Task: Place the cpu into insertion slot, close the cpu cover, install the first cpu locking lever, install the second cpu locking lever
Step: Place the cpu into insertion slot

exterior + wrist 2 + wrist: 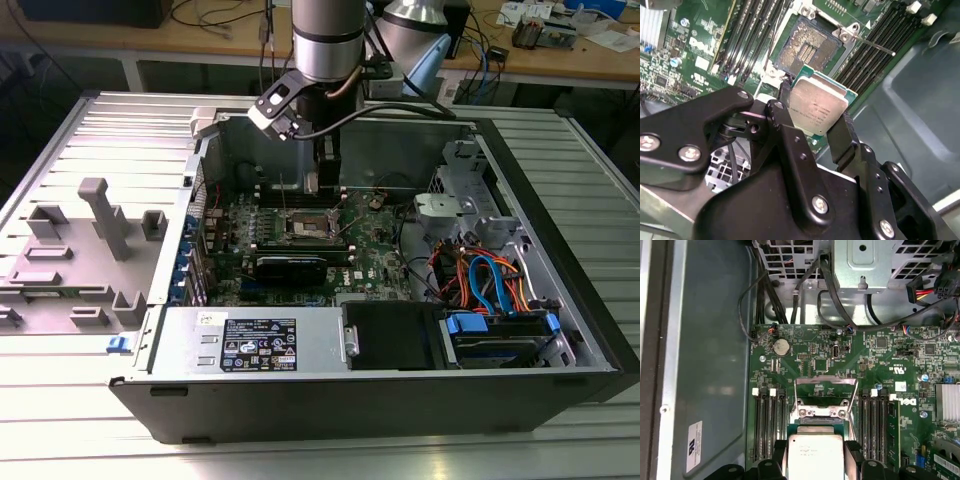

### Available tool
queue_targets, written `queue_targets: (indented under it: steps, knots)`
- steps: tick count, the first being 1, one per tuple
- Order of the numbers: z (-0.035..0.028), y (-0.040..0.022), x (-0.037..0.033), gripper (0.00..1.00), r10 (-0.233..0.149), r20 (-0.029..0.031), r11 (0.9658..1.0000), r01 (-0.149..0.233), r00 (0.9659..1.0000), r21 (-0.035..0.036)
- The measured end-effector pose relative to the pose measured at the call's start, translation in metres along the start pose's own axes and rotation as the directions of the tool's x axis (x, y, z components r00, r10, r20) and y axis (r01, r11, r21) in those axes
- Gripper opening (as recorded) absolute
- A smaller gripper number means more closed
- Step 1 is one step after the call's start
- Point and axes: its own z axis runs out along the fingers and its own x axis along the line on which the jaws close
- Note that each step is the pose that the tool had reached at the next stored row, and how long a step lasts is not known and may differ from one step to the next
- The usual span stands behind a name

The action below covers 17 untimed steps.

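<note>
Silver chip gripped over the green board

In the exterior view, the robot arm [327,40] reaches down into the open computer case [560,330] that lies on the desk [60,420]. Its tip hangs over the green board [375,255], close to the socket [312,226]. In the second wrist view, the black jaws are clenched on two sides of the chip [817,107]. The chip is up in the air, just beside the dark socket [807,45] and not in it. In the first wrist view, the chip [815,457] sits between the jaws, and the thin metal cover [826,382] is flipped open.
</note>
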Motion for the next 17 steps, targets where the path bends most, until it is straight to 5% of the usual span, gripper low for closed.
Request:
queue_targets:
  steps: [14,17]
  knots:
    - [0.0004,0.0000,0.0000,0.54,0.000,-0.0002,1.0000,0.000,1.0000,-0.0001]
    - [0.0059,-0.0004,-0.0001,0.54,0.000,0.0000,1.0000,0.000,1.0000,-0.0008]
